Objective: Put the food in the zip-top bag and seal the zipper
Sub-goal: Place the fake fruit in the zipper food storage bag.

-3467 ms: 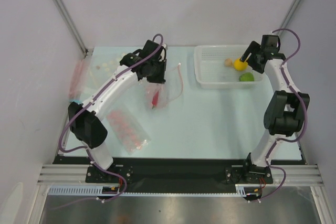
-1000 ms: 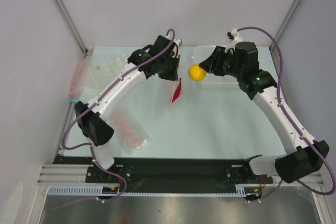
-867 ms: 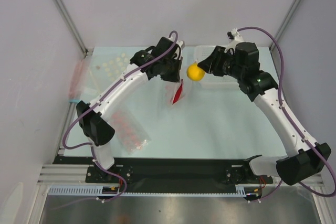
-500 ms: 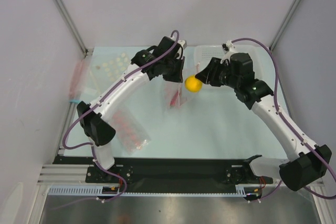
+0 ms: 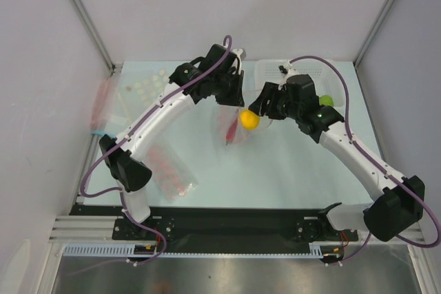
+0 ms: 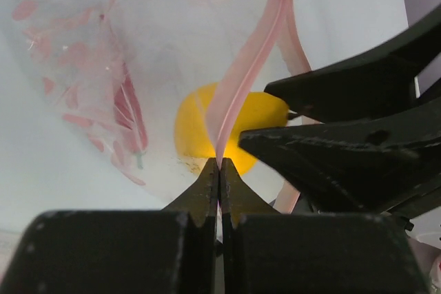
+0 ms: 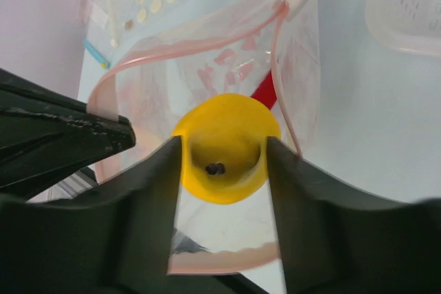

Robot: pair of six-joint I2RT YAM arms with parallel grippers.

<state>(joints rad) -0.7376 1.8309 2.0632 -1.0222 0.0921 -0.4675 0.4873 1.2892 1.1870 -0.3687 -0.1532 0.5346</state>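
On the desk (image 5: 289, 163), a flat packet of pink-red round pieces (image 5: 169, 168) lies at 8 o'clock from the zip-top bag (image 7: 207, 46). The left gripper (image 6: 219, 170) is pressed together on the bag's zipper (image 6: 242, 77). The right gripper (image 7: 223, 148) pinches the yellow pear-like fruit (image 7: 227, 118) at the bag's mouth, at 5 o'clock from the left gripper. The red chili pepper (image 7: 265, 91) sits inside the bag. Farther back, the green round fruit (image 5: 326, 101) lies in the white basket (image 5: 275, 70), at 3 o'clock from the right gripper.

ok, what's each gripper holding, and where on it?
Left gripper pinches the bag by its pink zipper strip; right gripper clamps the yellow fruit across its sides.
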